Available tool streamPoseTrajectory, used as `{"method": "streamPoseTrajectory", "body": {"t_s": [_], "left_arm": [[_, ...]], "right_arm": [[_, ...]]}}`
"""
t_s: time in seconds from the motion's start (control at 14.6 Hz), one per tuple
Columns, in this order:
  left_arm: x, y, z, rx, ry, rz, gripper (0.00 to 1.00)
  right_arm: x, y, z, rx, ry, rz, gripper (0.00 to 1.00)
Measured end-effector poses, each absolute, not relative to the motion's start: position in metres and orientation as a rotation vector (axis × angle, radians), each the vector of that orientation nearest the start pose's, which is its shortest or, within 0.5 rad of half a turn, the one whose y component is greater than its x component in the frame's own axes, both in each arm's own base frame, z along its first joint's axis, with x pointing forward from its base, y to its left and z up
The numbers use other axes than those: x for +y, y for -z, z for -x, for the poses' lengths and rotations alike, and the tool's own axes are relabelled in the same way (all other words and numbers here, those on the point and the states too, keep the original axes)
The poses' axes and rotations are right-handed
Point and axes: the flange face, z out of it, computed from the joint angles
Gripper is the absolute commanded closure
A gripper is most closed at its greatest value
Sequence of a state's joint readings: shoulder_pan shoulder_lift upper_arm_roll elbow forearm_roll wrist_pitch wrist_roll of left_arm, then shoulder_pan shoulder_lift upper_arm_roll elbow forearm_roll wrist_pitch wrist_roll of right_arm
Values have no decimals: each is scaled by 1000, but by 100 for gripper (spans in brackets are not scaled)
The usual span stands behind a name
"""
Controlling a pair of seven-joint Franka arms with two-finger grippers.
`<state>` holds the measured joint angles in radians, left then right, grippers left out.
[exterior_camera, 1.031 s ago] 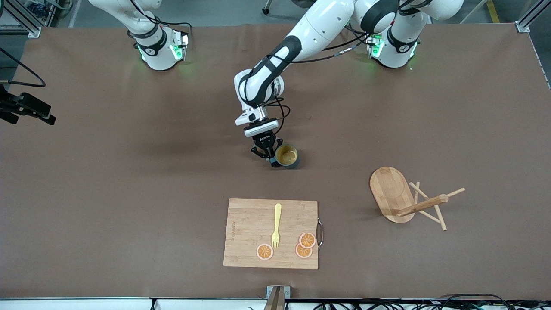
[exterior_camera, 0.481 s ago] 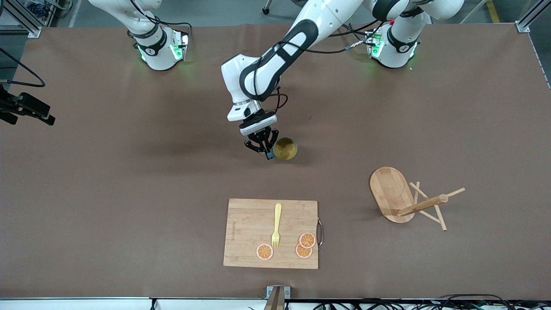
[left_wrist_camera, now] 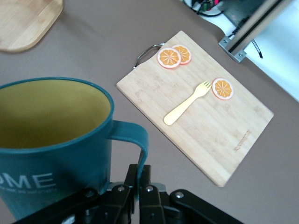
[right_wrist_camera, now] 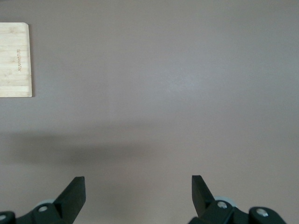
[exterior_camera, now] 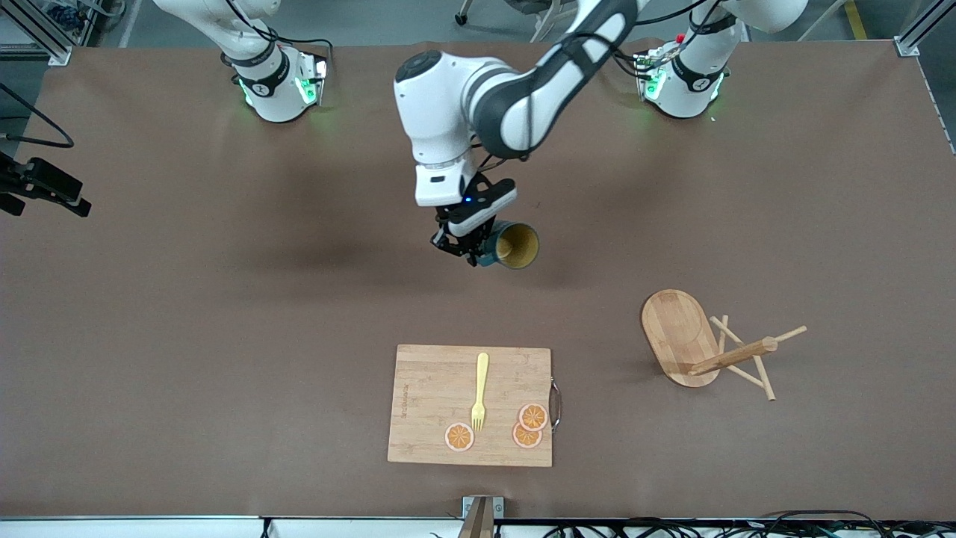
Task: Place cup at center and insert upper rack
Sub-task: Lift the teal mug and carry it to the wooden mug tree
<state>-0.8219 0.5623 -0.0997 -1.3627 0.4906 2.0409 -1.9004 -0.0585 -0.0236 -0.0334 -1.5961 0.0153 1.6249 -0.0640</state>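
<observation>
Two arms are at the bench, and only the left one is working. The left gripper [exterior_camera: 467,243] is holding the cup [exterior_camera: 511,245] by its handle, fingers [left_wrist_camera: 139,179] squeezed on it, up in the air over the middle of the table [exterior_camera: 224,314]. The cup is tipping, so its yellow inside is showing. The right gripper [right_wrist_camera: 138,191] is waiting over bare table near the right arm's end, with its fingers wide apart and nothing in them. The rack [exterior_camera: 706,345] is standing upright toward the left arm's end of the table, about midway between the long edges. Its post [exterior_camera: 736,356] is pointing up, and its flat base [exterior_camera: 676,332] is lying flat on the table. So the rack is standing off to one side of the cup, and the left arm is the nearer one to it. The board [exterior_camera: 470,405] with the fork [exterior_camera: 479,392] and orange slices [exterior_camera: 532,426] is sitting by the front edge. I think the cup needs setting down upright first.
</observation>
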Motion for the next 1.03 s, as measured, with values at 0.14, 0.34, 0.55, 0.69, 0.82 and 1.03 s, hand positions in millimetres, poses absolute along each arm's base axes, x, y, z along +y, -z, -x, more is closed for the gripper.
{"method": "streamPoseTrajectory", "body": {"t_s": [0.14,0.34,0.55,0.69,0.82,1.03], "left_arm": [[-527,-448,-495,-1429,495,2887,100],[-479,-494,-526,-1716,268,2862,100],[-435,-513,-550,-1935,75,2794,100],[-405,-518,-563,-2047,-30,2737,100],[-373,-522,-573,-2087,-146,2734,100],[-316,-524,-585,-2098,-312,2780,100]], "right_arm": [[-43,-631,-551,27,84,3128,0],[-43,-631,-551,27,85,3128,0],[-45,-631,-551,31,86,3128,0],[-45,-631,-551,32,86,3128,0],[-45,-631,-551,33,86,3128,0],[-46,-632,-551,34,85,3128,0]]}}
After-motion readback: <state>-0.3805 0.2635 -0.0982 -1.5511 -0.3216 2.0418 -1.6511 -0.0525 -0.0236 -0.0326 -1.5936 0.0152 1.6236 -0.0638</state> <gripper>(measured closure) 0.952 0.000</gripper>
